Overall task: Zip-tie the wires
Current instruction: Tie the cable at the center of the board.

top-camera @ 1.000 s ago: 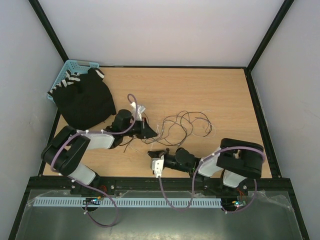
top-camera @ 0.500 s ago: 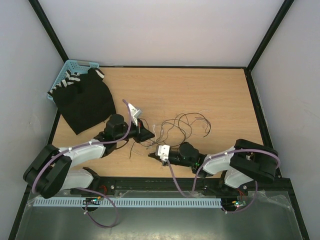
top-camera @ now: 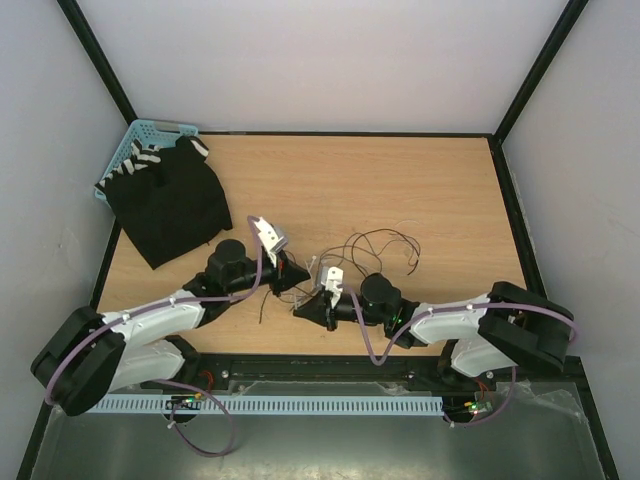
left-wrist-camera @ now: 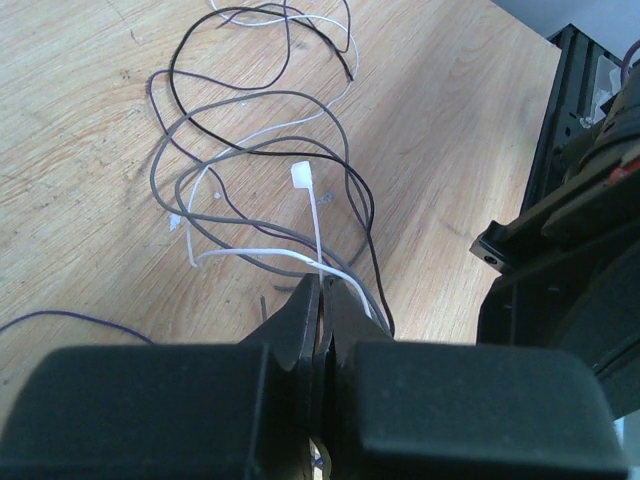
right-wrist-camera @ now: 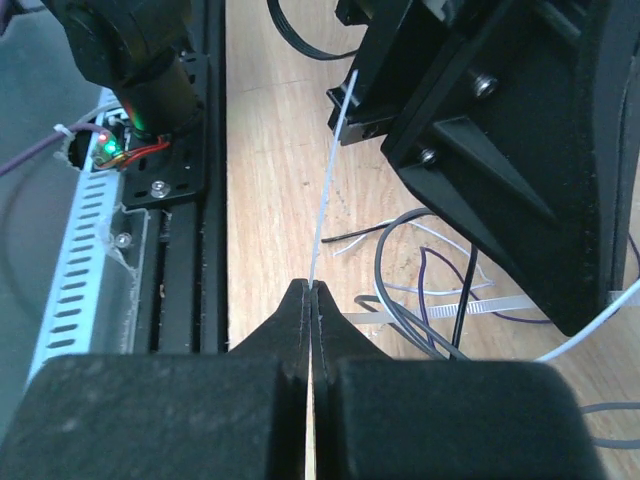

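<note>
The 2 jaws of the left gripper (left-wrist-camera: 322,285) are pressed together, pinching a white zip tie (left-wrist-camera: 312,215) at their tips. The tie rises from the pinch and ends in its small square head. The 2 jaws of the right gripper (right-wrist-camera: 310,292) are also pressed together, nipping a thin white strip (right-wrist-camera: 328,190) that runs straight up toward the black underside of the left gripper. Whether this strip is the tail of that same tie cannot be told.

The wires (left-wrist-camera: 262,150) lie loose on the table (top-camera: 400,180), a tangle of dark, grey and white loops near the middle of the table's near half. The closest loops pass right at the left jaws, and the rest curl away toward the table's centre. A ribbed strip is held up at the left jaws among the strands.

In the top view both grippers meet tip to tip close to the table's near edge, each arm stretched low over the wood. A black cloth (top-camera: 168,205) covers the table's far-left corner, partly lying over a blue basket (top-camera: 140,132).
</note>
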{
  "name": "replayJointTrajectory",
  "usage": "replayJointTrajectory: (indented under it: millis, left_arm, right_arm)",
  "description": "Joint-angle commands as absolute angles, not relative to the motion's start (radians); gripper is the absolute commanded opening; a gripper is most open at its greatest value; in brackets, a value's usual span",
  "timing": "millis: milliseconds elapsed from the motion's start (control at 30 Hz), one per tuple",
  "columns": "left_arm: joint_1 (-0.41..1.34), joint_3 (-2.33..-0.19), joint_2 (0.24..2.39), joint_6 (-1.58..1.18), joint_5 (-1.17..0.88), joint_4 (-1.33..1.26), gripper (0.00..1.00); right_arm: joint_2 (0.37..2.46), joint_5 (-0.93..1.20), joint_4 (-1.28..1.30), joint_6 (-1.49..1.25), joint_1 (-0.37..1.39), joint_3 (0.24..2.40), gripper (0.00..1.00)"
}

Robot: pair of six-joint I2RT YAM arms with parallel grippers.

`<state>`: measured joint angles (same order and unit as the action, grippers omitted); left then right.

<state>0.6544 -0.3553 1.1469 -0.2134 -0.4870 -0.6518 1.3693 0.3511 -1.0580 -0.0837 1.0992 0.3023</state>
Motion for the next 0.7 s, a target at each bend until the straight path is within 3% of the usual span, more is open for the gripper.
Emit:
replayJointTrajectory:
  millis: [0,667]
  left_arm:
    - [0.669,-0.339,1.095,-0.137,-0.448,-0.733,0.0]
    - [0.701,-0.278,0.988,0.0,-0.416,-0.771,0.0]
  right_arm:
    - [1.322,0.421,-0.977,-0.187,1.096,0.337,0.0]
    - [1.28,0.506,-0.824,-0.3,1.067,0.426,0.0]
